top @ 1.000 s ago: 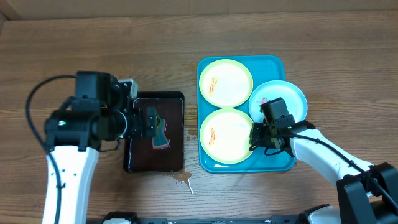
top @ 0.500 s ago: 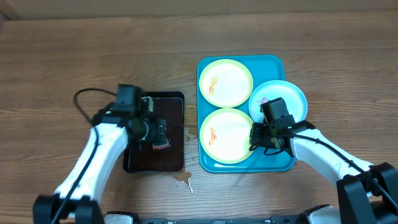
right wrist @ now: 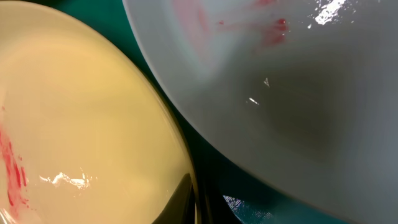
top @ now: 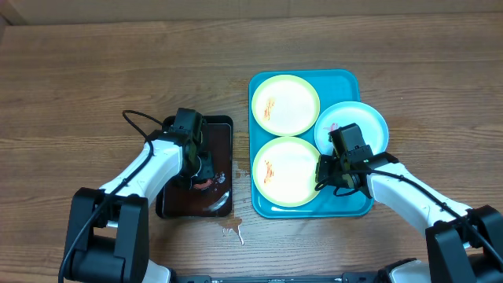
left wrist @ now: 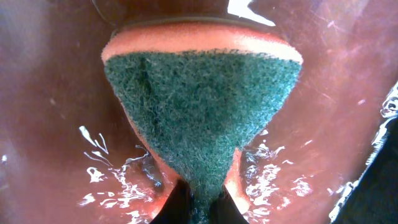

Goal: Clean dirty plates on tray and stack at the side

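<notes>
Plate (top: 287,170) rim between right jaws

You're at a robot test bench, not a kitchen: two robot arms (top: 409,196) work over a bare wooden table (top: 78,63), with a plain brown board (top: 236,8) closing off its far edge.

No legible text or labels anywhere

turquoise tray (top: 346,82), green-orange sponge (left wrist: 199,112), red-smeared plates (top: 284,104)
</notes>
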### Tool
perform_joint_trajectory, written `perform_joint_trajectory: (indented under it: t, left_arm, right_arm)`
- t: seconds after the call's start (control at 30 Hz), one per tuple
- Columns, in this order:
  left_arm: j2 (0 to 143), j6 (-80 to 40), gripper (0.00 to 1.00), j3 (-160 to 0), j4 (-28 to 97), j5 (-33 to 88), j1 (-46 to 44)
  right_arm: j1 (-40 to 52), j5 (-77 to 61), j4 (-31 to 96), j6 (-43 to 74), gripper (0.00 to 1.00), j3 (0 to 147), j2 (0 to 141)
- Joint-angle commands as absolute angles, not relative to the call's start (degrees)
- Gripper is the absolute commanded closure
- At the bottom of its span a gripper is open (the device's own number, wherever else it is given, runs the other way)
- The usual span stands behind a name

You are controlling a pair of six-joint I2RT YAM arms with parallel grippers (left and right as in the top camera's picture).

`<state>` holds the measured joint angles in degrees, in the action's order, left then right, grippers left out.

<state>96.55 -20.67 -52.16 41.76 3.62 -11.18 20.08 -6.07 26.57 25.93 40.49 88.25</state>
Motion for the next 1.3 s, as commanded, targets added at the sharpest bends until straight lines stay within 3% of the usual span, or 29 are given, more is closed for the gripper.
perform_joint_trajectory:
  t: [0.0,0.17,0.2,0.23,0.3,0.4,0.53,0.83,0.97,1.07,1.1,1.27]
  left_arm:
    - [97.6,-21.1,0.96,-54.4,43.1,3.7,-11.2]
    - [96.2,-18.4,0.96,-60.4,49.9,3.3,-11.2]
    - [96.1,-18.0,0.92,-61.5,51.2,3.4,-11.2]
    - [96.1,-17.9,0.76,-62.3,52.3,3.4,-11.2]
    - [96.1,-17.5,0.54,-62.7,53.7,3.4,-11.2]
    - [96.3,-16.6,0.33,-61.8,54.2,3.3,-11.2]
    - [96.3,-16.7,0.28,-60.2,51.7,0.4,-11.2]
    - [96.3,-17.4,0.59,-55.8,41.8,-1.4,-11.2]
    - [96.3,-17.8,0.66,-54.3,41.4,-1.5,-11.2]
    - [96.3,-16.8,0.84,-53.6,41.4,-1.5,-11.2]
    - [96.3,-16.7,0.96,-53.6,41.3,-1.5,-11.2]
    - [96.2,-15.2,0.96,-56.9,44.8,-1.5,-11.2]
  right_arm:
    - [20.2,-4.1,27.3,26.6,0.96,40.6,88.9]
    - [20.2,-4.1,27.3,26.6,0.96,40.6,88.9]
    - [20.2,-4.1,27.3,26.6,0.96,40.6,88.9]
    - [20.2,-4.1,27.3,26.6,0.96,40.6,88.9]
    - [20.2,-4.1,27.3,26.6,0.96,40.6,88.9]
    - [20.2,-4.1,27.5,26.6,0.96,40.6,88.9]
    - [20.2,-4.1,27.7,26.6,0.96,40.6,88.9]
    - [20.2,-4.1,27.7,26.6,0.96,40.6,88.9]
    - [20.2,-4.1,28.1,26.6,0.96,40.6,88.9]
    - [20.2,-4.1,28.4,26.6,0.96,40.6,88.9]
    - [20.2,-4.1,28.6,26.6,0.96,40.6,88.9]
    - [20.2,-4.1,29.2,26.6,0.96,40.6,88.9]
